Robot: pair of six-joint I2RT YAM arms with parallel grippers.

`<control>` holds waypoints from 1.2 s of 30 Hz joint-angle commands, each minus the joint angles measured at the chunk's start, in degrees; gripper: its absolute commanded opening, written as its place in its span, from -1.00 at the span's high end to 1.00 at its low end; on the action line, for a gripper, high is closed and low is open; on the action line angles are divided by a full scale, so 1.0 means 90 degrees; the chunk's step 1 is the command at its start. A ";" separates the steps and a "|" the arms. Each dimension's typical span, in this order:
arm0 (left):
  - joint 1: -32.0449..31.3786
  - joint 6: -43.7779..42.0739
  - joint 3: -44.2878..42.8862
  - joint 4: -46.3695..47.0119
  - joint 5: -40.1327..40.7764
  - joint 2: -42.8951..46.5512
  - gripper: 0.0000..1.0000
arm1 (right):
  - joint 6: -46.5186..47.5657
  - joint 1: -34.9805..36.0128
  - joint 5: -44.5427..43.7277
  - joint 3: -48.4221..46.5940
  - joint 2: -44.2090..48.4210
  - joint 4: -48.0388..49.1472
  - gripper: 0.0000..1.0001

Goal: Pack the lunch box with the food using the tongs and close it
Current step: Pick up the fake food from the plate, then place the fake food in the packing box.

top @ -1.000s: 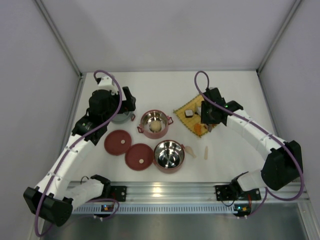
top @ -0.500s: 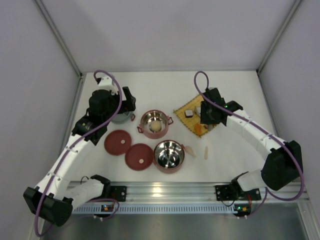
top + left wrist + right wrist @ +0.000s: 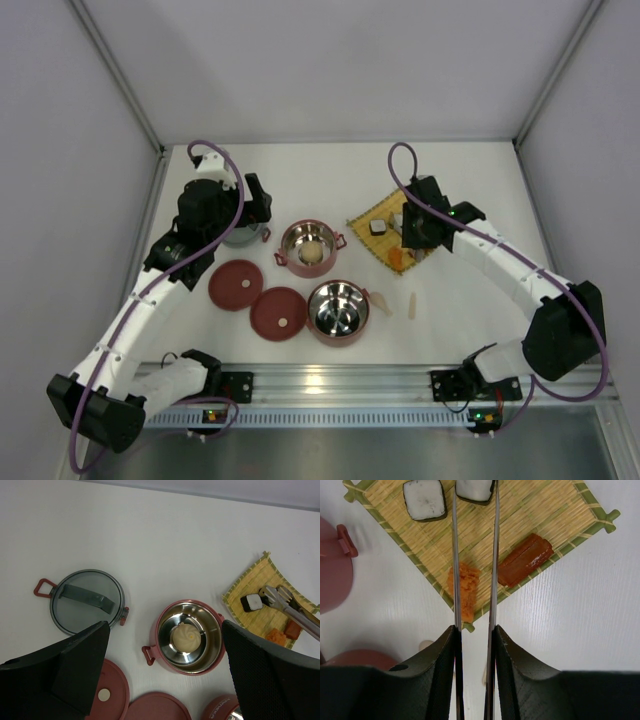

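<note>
The right gripper (image 3: 475, 645) pinches the tongs (image 3: 494, 555), their arms straddling a roll (image 3: 476, 489) on the mat (image 3: 545, 515). The left gripper (image 3: 165, 630) gapes wide, well off the mat.

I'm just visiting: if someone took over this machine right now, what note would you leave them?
Left gripper: open, empty.
Right gripper: shut on the tongs, tips either side of one roll on the mat.
Done: pale piece in the far bowl.
Left: both rolls (second roll), the crumbly orange piece and the dark orange slab to pack; near bowl empty; two maroon lids off.
</note>
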State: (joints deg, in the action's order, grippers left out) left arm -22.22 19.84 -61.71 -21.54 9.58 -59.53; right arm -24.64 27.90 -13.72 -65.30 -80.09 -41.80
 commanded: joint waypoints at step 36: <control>0.0017 0.0042 -0.0184 0.0079 -0.0040 0.0071 -0.97 | -0.0357 0.3022 0.0420 -0.2413 -0.0338 -0.0424 0.93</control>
State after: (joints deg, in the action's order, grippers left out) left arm -22.22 19.84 -61.71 -21.54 9.61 -59.53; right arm -26.20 52.75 -9.54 -84.55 -83.11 -47.51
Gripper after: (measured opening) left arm 0.986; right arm 0.322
